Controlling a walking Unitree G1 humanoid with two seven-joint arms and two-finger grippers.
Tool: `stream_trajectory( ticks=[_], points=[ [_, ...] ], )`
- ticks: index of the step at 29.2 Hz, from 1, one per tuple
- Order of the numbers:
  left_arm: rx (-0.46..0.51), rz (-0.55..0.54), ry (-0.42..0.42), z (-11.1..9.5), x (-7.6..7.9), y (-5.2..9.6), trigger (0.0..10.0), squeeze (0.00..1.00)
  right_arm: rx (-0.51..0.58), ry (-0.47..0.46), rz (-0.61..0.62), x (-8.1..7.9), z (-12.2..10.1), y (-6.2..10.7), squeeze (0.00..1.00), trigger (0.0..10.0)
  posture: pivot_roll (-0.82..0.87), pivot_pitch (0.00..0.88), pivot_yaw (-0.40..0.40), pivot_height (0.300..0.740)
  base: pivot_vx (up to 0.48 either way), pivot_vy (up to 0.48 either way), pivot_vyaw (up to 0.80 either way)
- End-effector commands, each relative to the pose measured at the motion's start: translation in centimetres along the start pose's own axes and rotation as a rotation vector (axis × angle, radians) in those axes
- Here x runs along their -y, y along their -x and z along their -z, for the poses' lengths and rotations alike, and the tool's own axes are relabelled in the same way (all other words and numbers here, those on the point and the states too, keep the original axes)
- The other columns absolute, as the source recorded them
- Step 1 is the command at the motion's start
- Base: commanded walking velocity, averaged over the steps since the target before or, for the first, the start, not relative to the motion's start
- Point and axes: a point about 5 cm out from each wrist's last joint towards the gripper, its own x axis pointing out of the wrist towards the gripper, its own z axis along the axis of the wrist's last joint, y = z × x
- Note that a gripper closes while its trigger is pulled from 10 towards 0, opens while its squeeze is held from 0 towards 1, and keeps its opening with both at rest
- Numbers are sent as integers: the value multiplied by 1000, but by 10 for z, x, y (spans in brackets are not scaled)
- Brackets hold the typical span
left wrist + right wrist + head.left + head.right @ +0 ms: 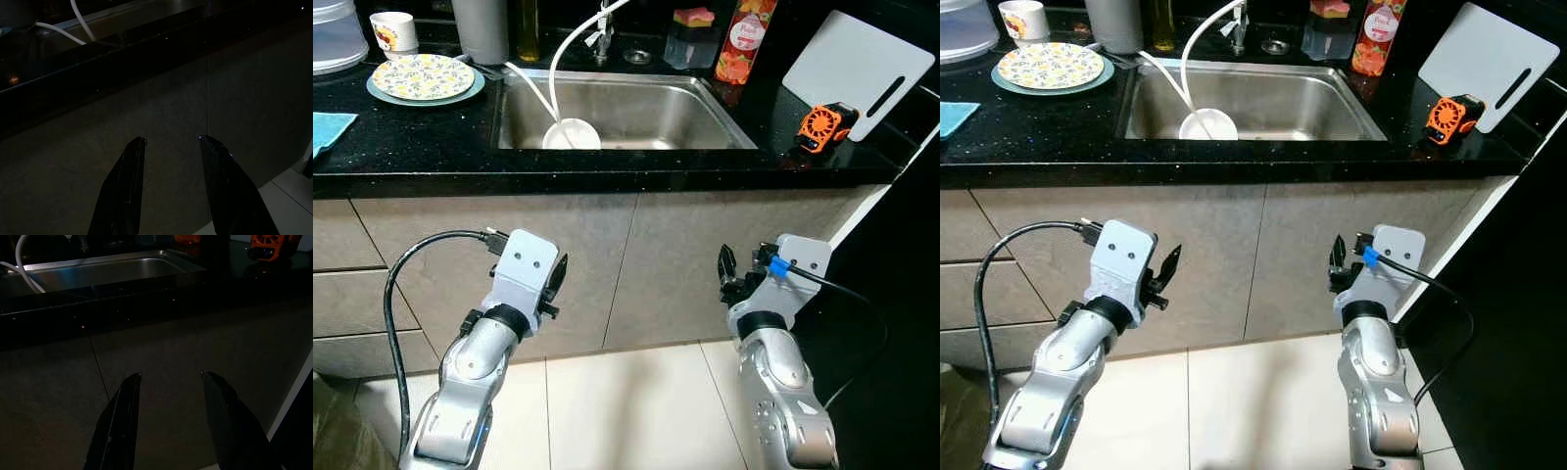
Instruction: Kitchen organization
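Observation:
A steel sink (705, 98) is set into the black counter (411, 152), with a white bowl (572, 134) lying in its basin under a white hose. A patterned plate (423, 76) and a cup (393, 31) stand on the counter to the left. My left gripper (560, 279) and right gripper (726, 269) are both held low in front of the grey cabinet doors, below the counter edge. Both are open with nothing between their fingers (128, 181), as the wrist views show.
A white cutting board (857, 69) leans at the back right, with an orange and black gadget (824, 125) in front of it. A red bottle (744, 39) and a sponge holder (693, 37) stand behind the sink. A blue cloth (328, 127) lies far left. Pale floor tiles (626, 411) lie below.

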Motion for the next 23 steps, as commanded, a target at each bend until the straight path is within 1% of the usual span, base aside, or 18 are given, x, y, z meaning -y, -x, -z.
stream_trajectory(
  ticks=[1,5,10,22,23],
  points=[
    [-7,27,6,2,5,0,10000,0,-3,5,13,5,0,1,0,10000,199,74,-89,740,0,0,0],
    [-5,30,3,1,6,0,10000,0,1,6,7,4,-1,0,0,10000,203,76,-90,740,0,0,0],
    [-4,30,7,1,7,0,10000,0,-3,9,13,7,-1,1,0,10000,193,78,-96,740,0,0,0],
    [-2,31,9,1,8,0,10000,0,-6,10,12,8,-1,2,0,10000,192,82,-98,740,0,0,0],
    [-3,32,7,1,8,0,10000,0,-1,10,7,6,-2,1,0,10000,199,82,-95,740,0,0,0]
  ],
)
